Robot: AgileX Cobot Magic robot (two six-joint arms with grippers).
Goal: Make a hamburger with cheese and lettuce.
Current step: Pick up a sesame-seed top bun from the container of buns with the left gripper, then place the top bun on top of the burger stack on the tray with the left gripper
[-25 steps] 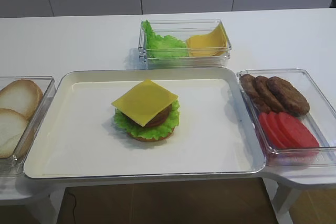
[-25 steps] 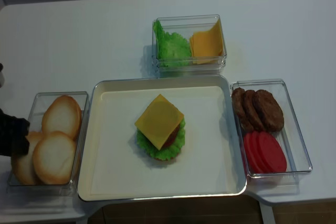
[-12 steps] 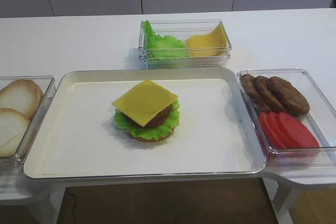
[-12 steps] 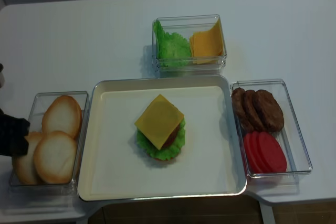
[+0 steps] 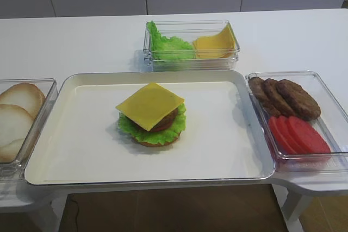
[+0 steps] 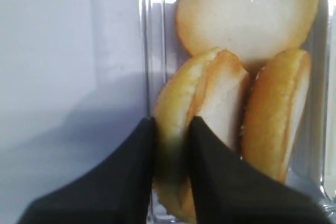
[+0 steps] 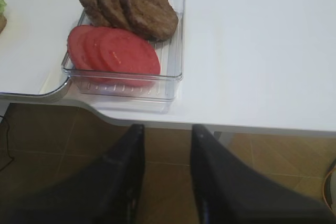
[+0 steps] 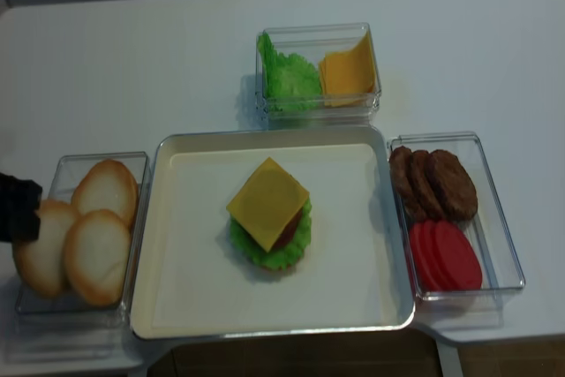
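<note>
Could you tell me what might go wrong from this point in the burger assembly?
The left hand pinches one bun half on its edge, leaning against a neighbouring bun half; lifting might drag that one along or let the held one slip. The cheese sits skewed, corners overhanging the lettuce; pressing a bun on top could tip or shift it.

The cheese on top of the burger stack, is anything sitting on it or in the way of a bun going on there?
Nothing visible does. The cheese lies bare on top of the hamburger, and the tray between it and the bun in the left gripper holds nothing else.
</note>
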